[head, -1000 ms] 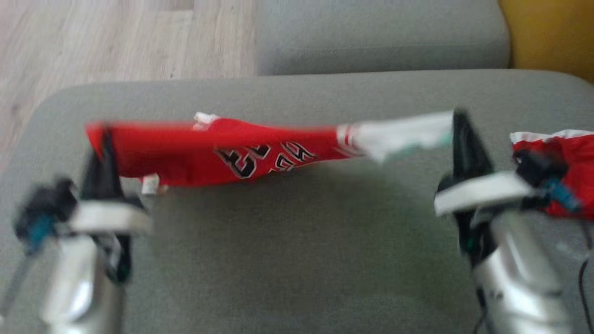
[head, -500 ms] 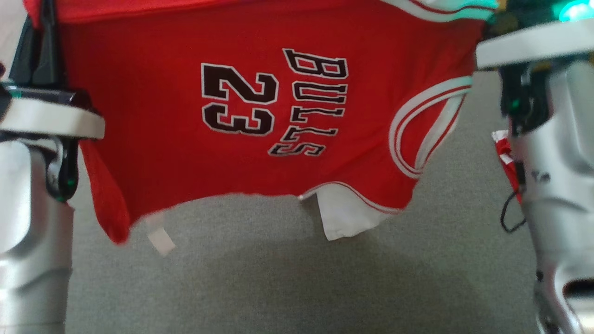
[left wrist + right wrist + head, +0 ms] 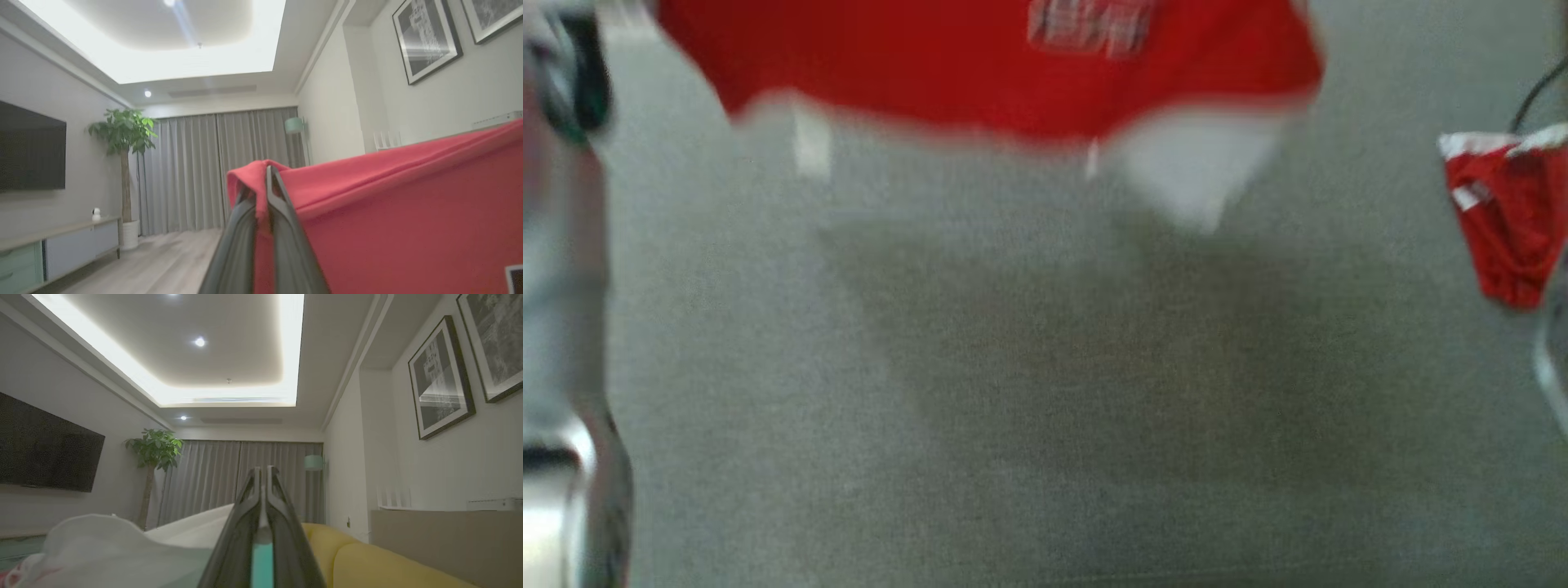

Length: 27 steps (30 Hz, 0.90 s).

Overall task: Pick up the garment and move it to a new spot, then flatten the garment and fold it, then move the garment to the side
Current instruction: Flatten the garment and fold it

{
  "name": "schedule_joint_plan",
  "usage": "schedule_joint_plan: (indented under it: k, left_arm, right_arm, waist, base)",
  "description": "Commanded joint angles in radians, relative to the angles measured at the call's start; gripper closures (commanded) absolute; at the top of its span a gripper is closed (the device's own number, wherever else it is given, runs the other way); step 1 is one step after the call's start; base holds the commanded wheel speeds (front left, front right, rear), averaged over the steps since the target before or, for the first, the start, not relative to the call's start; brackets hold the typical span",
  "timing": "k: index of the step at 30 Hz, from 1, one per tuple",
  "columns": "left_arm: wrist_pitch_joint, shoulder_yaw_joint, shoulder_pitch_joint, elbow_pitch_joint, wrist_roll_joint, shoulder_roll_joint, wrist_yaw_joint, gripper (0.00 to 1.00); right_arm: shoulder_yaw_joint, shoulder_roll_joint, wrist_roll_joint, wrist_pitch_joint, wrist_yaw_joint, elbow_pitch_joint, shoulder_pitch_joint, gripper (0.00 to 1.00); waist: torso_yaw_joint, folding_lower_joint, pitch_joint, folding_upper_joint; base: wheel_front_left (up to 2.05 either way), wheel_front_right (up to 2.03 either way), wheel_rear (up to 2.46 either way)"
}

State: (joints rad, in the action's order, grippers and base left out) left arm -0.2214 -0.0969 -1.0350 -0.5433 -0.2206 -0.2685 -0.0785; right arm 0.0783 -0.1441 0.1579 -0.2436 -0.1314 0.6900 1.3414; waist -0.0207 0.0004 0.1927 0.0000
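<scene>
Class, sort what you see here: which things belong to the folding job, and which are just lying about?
Job: jersey, left gripper, right gripper, grey cushion.
Lying about: second red garment, plant, TV, framed pictures, yellow sofa.

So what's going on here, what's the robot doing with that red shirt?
The robot holds the red jersey up between both arms: left hand shut on a red corner, right hand on a white edge. It hangs above the grey cushion, not yet laid flat. Another red garment lies to the right.
</scene>
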Motion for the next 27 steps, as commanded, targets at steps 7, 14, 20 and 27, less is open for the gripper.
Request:
schedule_joint_plan:
  k: [7, 14, 20, 27]
  left_arm:
    - [-0.04, 0.042, -0.273, -0.01, 0.054, -0.026, 0.03, 1.0]
    - [-0.04, 0.1, -0.101, 0.001, 0.043, -0.003, 0.021, 1.0]
    - [-0.04, 0.187, 0.236, 0.04, 0.018, 0.092, -0.001, 1.0]
    - [-0.04, 0.231, 0.588, 0.041, 0.044, 0.186, -0.028, 1.0]
  right_arm:
    - [-0.132, 0.042, -0.133, -0.018, 0.001, -0.017, 0.231, 1.0]
    - [-0.15, 0.037, -0.093, -0.018, 0.001, -0.045, 0.041, 1.0]
    - [-0.06, 0.032, 0.045, -0.018, 0.001, -0.154, -0.355, 1.0]
    - [0.021, 0.038, 0.221, -0.018, 0.001, -0.237, -0.789, 1.0]
  waist:
    - [-0.008, -0.0004, 0.158, 0.0]
    - [-0.024, -0.0004, 0.197, 0.0]
    - [-0.037, -0.0004, 0.172, 0.0]
    - [-0.064, -0.0004, 0.088, 0.0]
  base:
    - [0.0, 0.0, 0.0]
    - [0.0, 0.0, 0.0]
    - [0.0, 0.0, 0.0]
    - [0.0, 0.0, 0.0]
